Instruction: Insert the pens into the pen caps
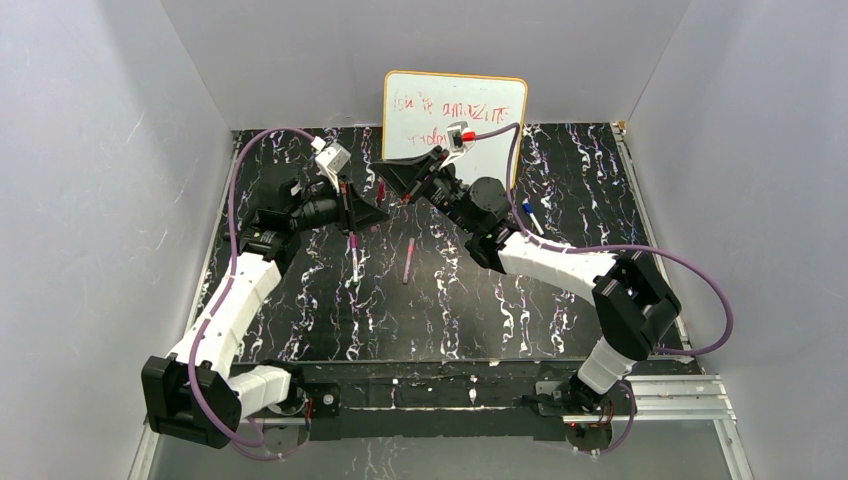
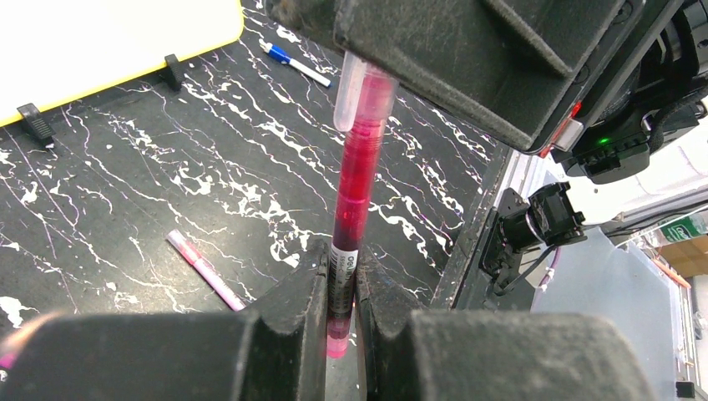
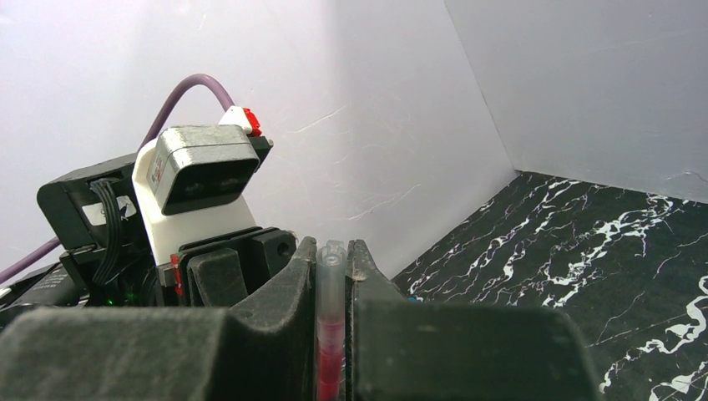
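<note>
The magenta pen [image 2: 355, 188] stands nearly upright in the middle of the left wrist view. Its long axis runs from bottom centre to top centre, leaning slightly right. The left gripper [image 2: 341, 288] clamps its lower end, jaws narrow on the barrel. Its upper end sits inside a translucent grey pen cap [image 2: 348, 96], which the right gripper [image 3: 332, 255] pinches between nearly closed jaws. In the right wrist view, pink shows through the cap's lower part.

Pen and cap therefore share one line, with the cap straight ahead of the pen. Both are held above the desk [image 1: 450, 310] in the upper middle of the top view, in front of the whiteboard [image 1: 455, 105]. I cannot tell whether the cap is fully seated; any further push would run along that shared axis.

A pink pen [image 2: 204, 269] and a blue-ended pen [image 2: 298, 65] lie loose on the desk, well apart.
</note>
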You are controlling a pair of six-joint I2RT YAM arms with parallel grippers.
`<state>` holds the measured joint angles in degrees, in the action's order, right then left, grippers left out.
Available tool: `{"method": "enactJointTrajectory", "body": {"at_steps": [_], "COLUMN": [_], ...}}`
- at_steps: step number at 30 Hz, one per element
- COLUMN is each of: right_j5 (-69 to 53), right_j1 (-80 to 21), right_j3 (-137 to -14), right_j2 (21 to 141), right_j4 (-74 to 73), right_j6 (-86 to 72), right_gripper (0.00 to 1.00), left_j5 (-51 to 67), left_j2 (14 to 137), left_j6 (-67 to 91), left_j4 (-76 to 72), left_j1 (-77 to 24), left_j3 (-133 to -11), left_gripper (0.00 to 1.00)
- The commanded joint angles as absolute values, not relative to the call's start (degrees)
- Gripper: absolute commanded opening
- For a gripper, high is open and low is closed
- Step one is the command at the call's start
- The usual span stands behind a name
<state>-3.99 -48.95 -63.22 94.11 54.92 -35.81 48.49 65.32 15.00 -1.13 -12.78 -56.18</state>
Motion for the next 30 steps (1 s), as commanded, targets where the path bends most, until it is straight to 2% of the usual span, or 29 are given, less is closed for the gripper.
{"method": "enactJointTrajectory", "body": {"at_steps": [1, 30], "right_j5": [-23.2, -23.64], "right_j1": [-58.77, -63.57], "right_j3": [-55.02, -51.76], "right_j2": [99.91, 103.29], "right_j4": [30.71, 33.91], "right_j6": [-35.07, -36.91], "right_gripper": [0.01, 0.01], "left_j5": [39.93, 33.96], "left_j2": [61.43, 64.61], "left_j6": [17.85, 20.18], "left_j4": [-28.4, -35.55], "left_j1": [-11.77, -11.73], "left_j3": [-64.84, -70.39], "left_gripper": [0.0, 0.0]}}
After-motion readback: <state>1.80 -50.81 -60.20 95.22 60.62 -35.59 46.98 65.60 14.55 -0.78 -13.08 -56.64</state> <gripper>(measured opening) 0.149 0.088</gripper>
